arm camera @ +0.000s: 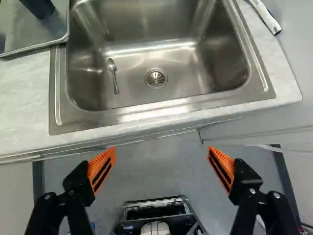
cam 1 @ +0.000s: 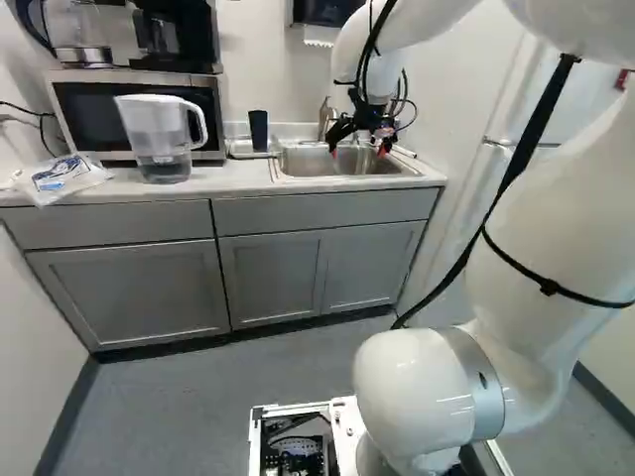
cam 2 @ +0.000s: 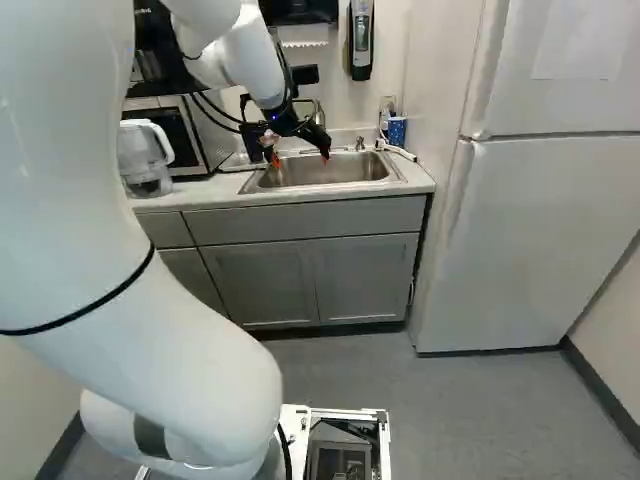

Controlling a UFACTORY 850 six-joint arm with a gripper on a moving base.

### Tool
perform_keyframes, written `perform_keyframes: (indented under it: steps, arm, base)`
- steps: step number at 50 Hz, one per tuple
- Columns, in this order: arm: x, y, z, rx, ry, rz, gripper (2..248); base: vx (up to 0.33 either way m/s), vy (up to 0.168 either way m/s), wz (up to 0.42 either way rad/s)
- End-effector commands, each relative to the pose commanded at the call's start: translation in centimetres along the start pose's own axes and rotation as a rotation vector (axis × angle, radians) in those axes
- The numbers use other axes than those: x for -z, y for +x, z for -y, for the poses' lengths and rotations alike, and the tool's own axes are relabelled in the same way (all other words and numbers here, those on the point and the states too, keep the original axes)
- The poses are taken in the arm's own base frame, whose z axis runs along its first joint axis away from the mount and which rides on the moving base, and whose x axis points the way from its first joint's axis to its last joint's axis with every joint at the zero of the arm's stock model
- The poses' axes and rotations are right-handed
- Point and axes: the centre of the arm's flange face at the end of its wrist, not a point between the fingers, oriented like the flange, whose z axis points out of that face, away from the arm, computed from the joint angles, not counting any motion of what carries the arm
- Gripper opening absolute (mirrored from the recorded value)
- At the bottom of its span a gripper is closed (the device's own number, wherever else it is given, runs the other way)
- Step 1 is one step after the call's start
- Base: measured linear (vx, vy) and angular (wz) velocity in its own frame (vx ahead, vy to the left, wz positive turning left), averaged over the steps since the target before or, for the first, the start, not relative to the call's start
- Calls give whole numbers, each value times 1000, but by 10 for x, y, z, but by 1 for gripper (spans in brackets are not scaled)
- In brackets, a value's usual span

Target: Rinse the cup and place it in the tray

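My gripper (cam 1: 357,152) is over the sink's front part in the left base view. In the wrist view the gripper (arm camera: 162,152) is open wide, its orange pads (arm camera: 101,169) far apart with nothing between them. A dark cup (cam 1: 258,129) stands on the metal tray (arm camera: 34,48), left of the sink (arm camera: 146,100); the wrist view shows only the cup's lower part. In the right base view a blue cup (cam 2: 396,132) stands behind the sink's right corner. The basin holds a small spoon (arm camera: 114,76) beside the drain.
A water pitcher (cam 1: 159,139) and a plastic bag (cam 1: 62,177) sit on the counter, before the microwave (cam 1: 74,109). The faucet (cam 1: 324,117) rises behind the basin. A white-handled item (arm camera: 266,17) lies right of the sink, near the fridge (cam 2: 520,230).
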Motion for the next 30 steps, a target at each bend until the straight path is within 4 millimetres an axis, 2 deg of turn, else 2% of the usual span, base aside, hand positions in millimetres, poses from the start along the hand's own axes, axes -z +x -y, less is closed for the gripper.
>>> perform_keyframes:
  steps: [19, 30]
  arm:
    - [0, 0, 0, 0, 0, 0, 247]
    - [0, 0, 0, 0, 0, 0, 247]
  base:
    - [-103, 2, 20]
    - [-18, 0, 3]
